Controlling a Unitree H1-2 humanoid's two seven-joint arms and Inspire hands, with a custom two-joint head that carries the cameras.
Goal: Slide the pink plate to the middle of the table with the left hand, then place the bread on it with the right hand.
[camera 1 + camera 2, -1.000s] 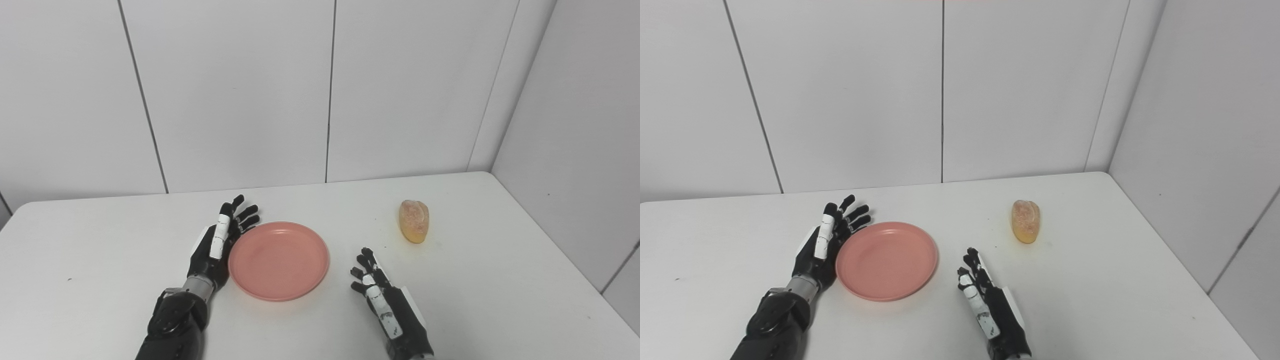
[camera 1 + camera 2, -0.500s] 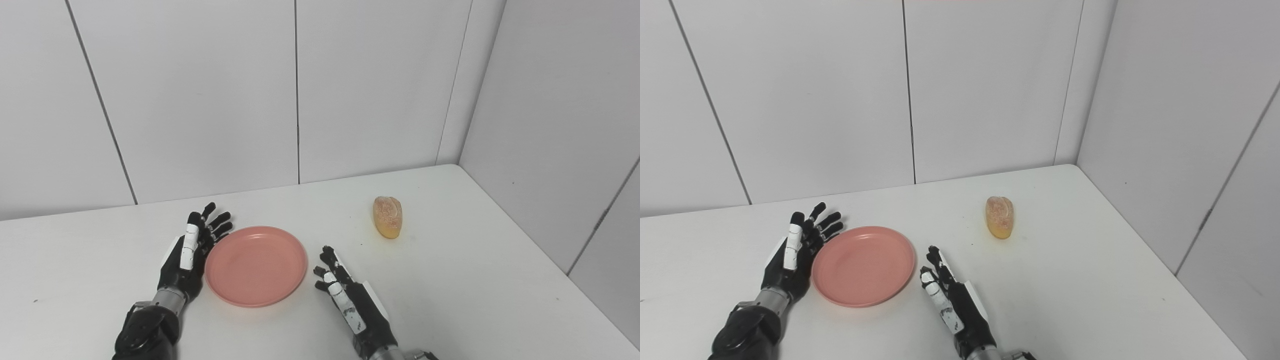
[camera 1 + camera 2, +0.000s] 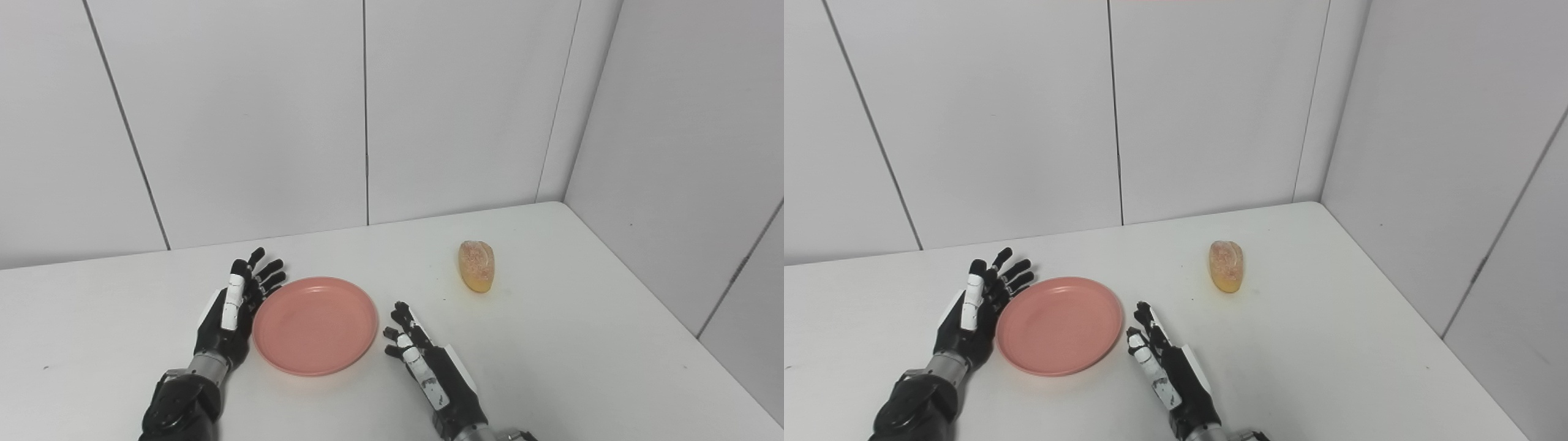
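Our left hand [image 3: 231,309] sat edge-on against the left rim of the pink plate [image 3: 315,324], fingers spread and straight, holding nothing. Whether it actually touched the rim we couldn't tell. Our right hand [image 3: 429,364] lay just off the plate's right edge, fingers loosely apart, also empty. The bread roll [image 3: 476,266] was well ahead of the right hand and to its right, alone on the white worktop [image 3: 582,343].

Risks we flagged from here:
- Plate looked about centred already. Any further push from the left hand could shove it into the right hand, parked right in the slide path. That could tip the rim or spin the plate.
- A flat-hand push gives no control over rotation, so the plate could skate off-line on a smooth worktop.
- The reach to the bread was long and diagonal. Coming in low, the fingers could nudge the roll towards the far right edge instead of closing round it.
- The roll is rounded and probably soft: a pinch too light drops it, too hard squashes it.
- On the carry back, a low wrist could clip the plate rim.
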